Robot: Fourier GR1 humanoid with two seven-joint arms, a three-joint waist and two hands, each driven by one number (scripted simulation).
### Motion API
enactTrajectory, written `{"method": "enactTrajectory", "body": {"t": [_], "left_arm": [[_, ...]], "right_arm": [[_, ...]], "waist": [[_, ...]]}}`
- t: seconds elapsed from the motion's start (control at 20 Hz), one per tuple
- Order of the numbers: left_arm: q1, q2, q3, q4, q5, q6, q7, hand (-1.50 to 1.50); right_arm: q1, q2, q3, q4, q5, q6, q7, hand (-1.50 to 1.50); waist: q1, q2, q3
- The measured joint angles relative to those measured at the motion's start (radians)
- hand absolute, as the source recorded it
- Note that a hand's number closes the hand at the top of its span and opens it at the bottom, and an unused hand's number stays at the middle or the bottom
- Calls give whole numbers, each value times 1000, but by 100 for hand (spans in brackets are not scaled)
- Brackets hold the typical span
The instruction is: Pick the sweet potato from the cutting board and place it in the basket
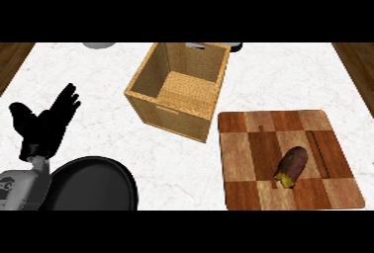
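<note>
A brown sweet potato [291,166] with a yellowish cut end lies on the wooden cutting board [248,148] at the lower right, pointing up and to the right. The tall woven basket [169,114] stands open-topped behind and to the left of the board, with nothing visible inside. My left hand [45,123] rests at the left edge, fingers up and spread, holding nothing and far from the potato. My right hand does not show.
A black round pan or plate [95,185] lies at the lower left beside my left forearm. A grey object [99,45] and a dark one [235,47] peek in at the counter's far edge. Wooden floor borders both sides.
</note>
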Motion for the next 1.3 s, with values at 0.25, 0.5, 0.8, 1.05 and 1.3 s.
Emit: {"method": "enactTrajectory", "body": {"t": [0.25,0.5,0.8,1.05,1.3], "left_arm": [[-12,-4,32,4,-16,-27,17,0],[0,-22,46,-8,-38,-40,17,0],[13,-45,69,-37,-61,-58,29,0],[-1,-61,101,-25,-88,-84,36,0],[-24,-65,128,-1,-97,-103,37,0]], "right_arm": [[-66,43,44,28,46,-55,17,-150],[-139,24,75,133,110,-76,21,-150],[-169,17,106,198,164,-93,16,-150],[-163,29,124,220,180,-108,-24,-150],[-162,21,126,274,167,-71,-102,-150]], "waist": [[-1,0,0],[0,0,0],[-1,-1,0],[-2,-1,0],[-3,-1,0]]}}
